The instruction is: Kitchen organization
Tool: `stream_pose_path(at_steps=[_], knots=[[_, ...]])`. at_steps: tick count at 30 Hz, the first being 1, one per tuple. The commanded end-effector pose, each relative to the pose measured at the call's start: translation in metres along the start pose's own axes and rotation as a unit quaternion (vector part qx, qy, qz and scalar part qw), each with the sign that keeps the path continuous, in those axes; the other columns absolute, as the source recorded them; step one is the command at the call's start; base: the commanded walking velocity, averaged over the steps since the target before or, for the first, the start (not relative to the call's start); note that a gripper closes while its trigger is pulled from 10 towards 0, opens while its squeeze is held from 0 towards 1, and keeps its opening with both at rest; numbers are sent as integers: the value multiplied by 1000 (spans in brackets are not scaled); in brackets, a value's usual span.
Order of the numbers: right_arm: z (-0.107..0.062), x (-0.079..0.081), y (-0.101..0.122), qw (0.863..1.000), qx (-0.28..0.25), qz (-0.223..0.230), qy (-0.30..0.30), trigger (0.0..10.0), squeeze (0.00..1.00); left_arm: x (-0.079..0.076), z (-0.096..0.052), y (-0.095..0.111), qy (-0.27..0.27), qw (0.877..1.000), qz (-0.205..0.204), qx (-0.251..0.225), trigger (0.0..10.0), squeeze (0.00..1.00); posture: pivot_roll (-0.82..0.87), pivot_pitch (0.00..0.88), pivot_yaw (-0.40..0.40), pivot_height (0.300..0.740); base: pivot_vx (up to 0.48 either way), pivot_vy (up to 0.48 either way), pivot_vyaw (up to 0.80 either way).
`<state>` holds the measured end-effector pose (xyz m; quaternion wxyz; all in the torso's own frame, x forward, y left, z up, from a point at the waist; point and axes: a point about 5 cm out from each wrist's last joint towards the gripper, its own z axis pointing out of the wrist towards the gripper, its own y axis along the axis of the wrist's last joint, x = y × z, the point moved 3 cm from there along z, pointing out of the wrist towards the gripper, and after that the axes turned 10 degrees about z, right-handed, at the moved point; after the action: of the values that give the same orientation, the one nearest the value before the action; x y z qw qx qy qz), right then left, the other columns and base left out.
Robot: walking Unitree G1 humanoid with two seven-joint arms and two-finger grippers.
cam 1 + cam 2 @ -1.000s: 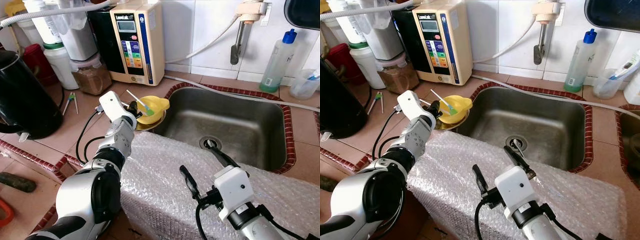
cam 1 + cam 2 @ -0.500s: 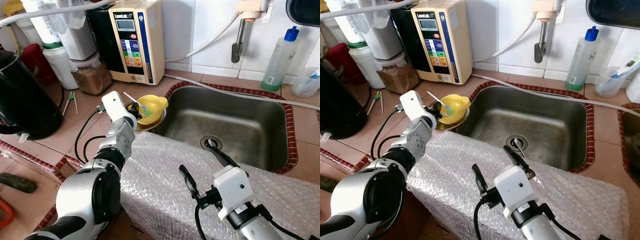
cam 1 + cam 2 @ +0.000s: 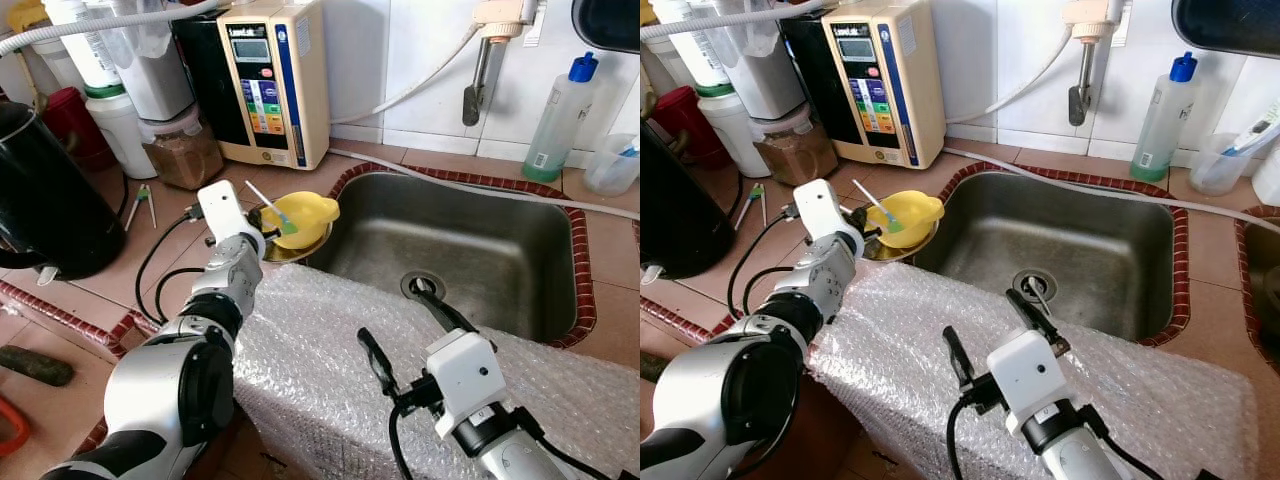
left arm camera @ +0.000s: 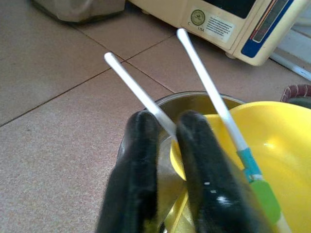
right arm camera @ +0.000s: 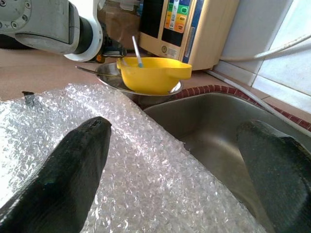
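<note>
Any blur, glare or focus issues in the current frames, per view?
Left eye view: sharp, even daylight, soft sheen on the stainless steel sink. Left wrist view: black fingers soft at close range, thin white stick between them sharp. Right wrist view: fingers blurred, yellow plastic bowl in focus, clear bubble wrap glinting.
</note>
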<state>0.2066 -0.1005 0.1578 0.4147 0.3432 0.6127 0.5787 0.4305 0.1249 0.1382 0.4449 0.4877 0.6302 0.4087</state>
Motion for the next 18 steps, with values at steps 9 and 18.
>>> stream_pose_path(at_steps=[9,18], knots=[[0,2,1,1000,-2,-1,3,10000,176,9,1,3,19,1000,3,-2,0,0,-183,22,160,740,0,0,0],[1,0,0,1000,-3,-1,2,10000,173,0,2,20,-18,997,-65,-27,0,0,-173,18,154,740,0,0,0]])
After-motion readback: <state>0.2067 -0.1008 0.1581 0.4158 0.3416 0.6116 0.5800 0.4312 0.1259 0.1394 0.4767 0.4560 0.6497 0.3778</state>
